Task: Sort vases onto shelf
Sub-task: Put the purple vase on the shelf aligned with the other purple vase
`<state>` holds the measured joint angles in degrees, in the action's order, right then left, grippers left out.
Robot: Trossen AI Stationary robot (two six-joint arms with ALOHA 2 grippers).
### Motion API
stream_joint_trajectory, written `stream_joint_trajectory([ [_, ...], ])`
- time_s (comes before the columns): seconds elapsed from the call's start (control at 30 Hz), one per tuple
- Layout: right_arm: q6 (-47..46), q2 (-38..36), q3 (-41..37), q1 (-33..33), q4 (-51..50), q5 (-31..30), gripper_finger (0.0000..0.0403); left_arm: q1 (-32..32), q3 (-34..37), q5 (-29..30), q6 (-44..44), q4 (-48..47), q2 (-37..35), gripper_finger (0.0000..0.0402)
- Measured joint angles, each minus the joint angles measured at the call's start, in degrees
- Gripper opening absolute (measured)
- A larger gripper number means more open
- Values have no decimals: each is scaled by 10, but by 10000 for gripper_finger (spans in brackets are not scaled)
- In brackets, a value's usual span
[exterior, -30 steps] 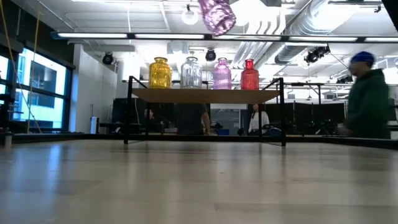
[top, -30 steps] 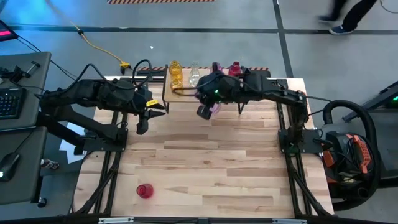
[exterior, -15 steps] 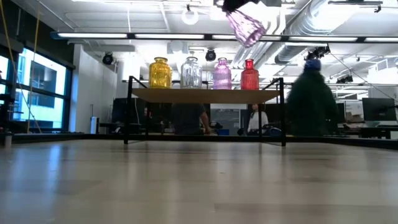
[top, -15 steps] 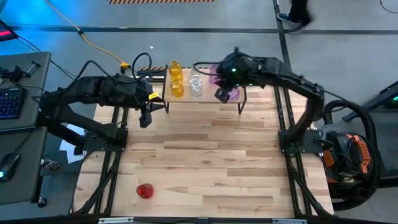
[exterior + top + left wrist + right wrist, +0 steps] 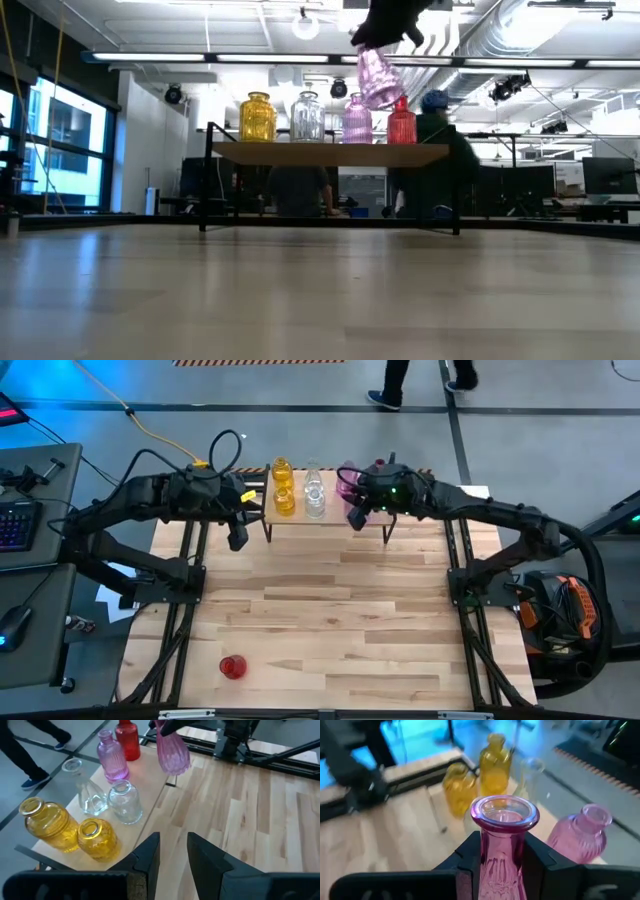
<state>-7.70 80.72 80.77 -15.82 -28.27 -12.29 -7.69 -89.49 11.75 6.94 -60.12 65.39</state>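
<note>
Right wrist view shows the right tool [image 5: 501, 851] clenched on the neck of a pink vase [image 5: 503, 840], carried in the air above the front edge of the shelf [image 5: 330, 520]. Six vases already crowd that board: two yellow [image 5: 97, 838], two clear [image 5: 125, 801], a second pink one [image 5: 112, 761] and a red one [image 5: 128, 739]. The free spot appears to be at the front, beside the front clear vase and ahead of the standing pink one, so a tilted or hurried descent could knock a neighbour or set the base half off the edge. Left tool [image 5: 172, 851] waits empty off the shelf's left end, fingers slightly parted. One more red vase [image 5: 232, 666] stands far off on the open worktop [image 5: 340, 630].
</note>
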Motion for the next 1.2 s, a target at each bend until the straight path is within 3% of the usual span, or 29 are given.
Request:
stream_joint_trajectory([
  [0.33,7,-28,-155,21,240,-62,71,-22,0,0,-1,0,0,90],
  [0.83,131,-28,-345,73,581,-196,71,-29,0,0,5,0,0,90],
  [0.97,141,-28,-382,72,677,-197,72,-29,0,0,4,0,0,90],
  [1.2,141,-29,-362,63,661,-174,72,-29,0,0,4,0,0,90],
])
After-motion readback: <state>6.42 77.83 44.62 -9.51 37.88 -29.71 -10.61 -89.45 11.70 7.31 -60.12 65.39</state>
